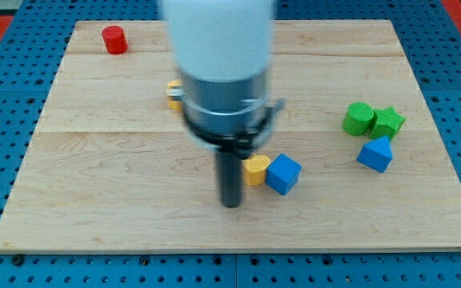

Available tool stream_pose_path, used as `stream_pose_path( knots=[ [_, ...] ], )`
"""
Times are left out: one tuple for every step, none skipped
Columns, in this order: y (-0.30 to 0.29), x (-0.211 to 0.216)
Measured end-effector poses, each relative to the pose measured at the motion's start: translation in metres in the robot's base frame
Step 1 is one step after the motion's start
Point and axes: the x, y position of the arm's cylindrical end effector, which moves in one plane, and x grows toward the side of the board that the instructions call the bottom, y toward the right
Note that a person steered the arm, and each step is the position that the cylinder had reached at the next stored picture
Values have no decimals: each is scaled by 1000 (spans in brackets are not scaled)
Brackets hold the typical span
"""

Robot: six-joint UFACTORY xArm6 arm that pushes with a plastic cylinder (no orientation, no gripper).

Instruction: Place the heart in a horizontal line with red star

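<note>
The end effector here is a plain dark rod with no jaws to open or close, so it grips nothing. My tip (230, 204) rests low on the wooden surface (118, 184), a little below the middle of the board and towards the view's bottom. The arm's pale housing (218, 48) and grey collar (226, 112) rise above it, blurred, and hide part of the board behind.

Just to the view's right of the tip sits a small yellow block (255, 170); its left edge seems to touch the rod, or is very nearly against it. Its shape is partly hidden, so I cannot say for certain that it is the heart. Pressed against the yellow block's right side is a blue cube (283, 174), tilted on the board.

Up behind the collar, on its left, a second yellow block (173, 94) peeks out; most of it is covered, and its shape cannot be made out.

Well off to the view's right, three blocks cluster together: a green cylinder (359, 119) touching a green star-like block (388, 122), and just below them a blue block with a peaked top (375, 154).

Far away at the view's top left corner stands a red block (114, 39), looking more like a short cylinder than a star from here.
</note>
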Motion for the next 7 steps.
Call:
stream_pose_path(
  knots=[
    [16,-19],
    [-9,-34],
    [-10,-38],
    [2,-89],
    [7,-132],
    [-6,-131],
    [-2,-139]
  ],
)
